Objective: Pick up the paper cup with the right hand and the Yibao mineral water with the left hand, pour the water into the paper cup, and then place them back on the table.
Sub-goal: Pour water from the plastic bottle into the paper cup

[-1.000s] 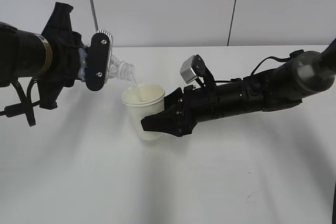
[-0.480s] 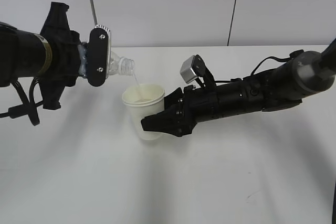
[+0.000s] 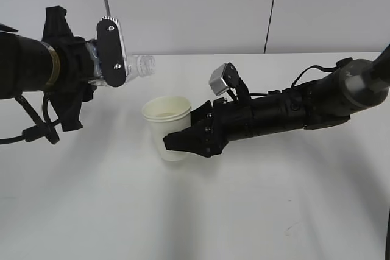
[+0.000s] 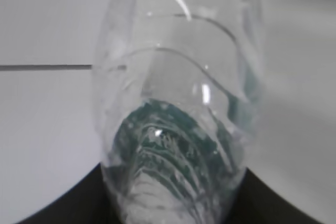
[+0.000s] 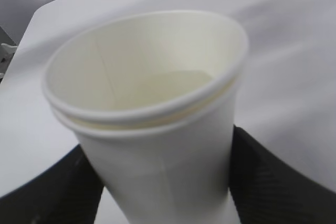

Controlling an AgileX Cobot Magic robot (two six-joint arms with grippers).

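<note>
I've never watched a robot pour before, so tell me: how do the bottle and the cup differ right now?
The Yibao mineral water is clear plastic with a green label; the paper cup is plain cream-white and opaque. The bottle lies almost level in the air, neck towards the cup; the cup stands upright, mouth up. The bottle sits higher and to the left, and no stream joins them. Both have open mouths, and each is held in an end effector.

Even bright light; soft shadows on table; both wrist views blurred close-up; bottle glare.
</note>
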